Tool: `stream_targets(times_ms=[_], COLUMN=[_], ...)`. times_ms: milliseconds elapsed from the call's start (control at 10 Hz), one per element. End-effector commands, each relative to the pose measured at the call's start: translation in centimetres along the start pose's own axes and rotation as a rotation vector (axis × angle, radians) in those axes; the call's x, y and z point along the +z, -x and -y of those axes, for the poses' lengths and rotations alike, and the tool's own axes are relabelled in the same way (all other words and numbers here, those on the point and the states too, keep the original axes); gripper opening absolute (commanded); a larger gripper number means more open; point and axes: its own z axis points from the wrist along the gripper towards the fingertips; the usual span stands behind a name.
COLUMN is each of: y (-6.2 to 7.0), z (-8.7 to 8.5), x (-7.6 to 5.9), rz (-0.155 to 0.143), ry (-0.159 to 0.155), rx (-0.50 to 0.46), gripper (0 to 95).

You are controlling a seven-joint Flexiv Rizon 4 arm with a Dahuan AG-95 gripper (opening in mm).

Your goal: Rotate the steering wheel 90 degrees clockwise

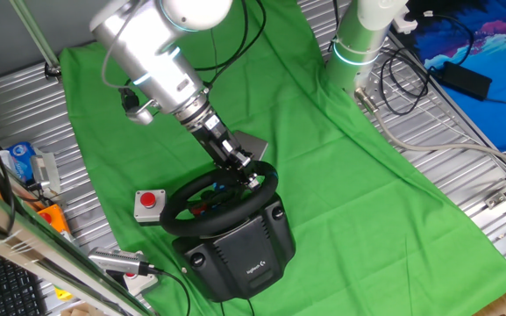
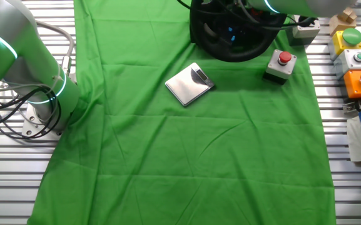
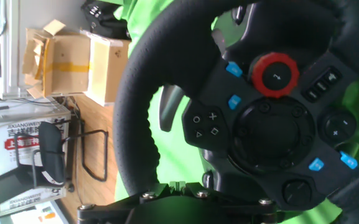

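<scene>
The steering wheel point(image 1: 220, 204) stands on the green cloth point(image 1: 349, 175), at 6 o'clock of the table in one fixed view. The gripper point(image 1: 249, 173) sits at the rim at about 1 o'clock of the wheel, and the jaws are shut. A small grey box point(image 1: 149, 204) lies at 9 o'clock of the wheel.

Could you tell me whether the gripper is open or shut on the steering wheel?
Shut: the gripper meets the steering wheel rim with its jaws closed.
</scene>
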Motion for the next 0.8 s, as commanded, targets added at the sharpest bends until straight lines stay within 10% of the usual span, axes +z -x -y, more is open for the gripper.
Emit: stream_targets(times_ms=[100, 800], y=[0.4, 2.8], z=[-0.3, -1.2], x=[-0.3, -0.7], rz=[0.0, 0.01], ry=[0.003, 0.008], rx=[0.007, 0.038], gripper=[0.0, 0.0])
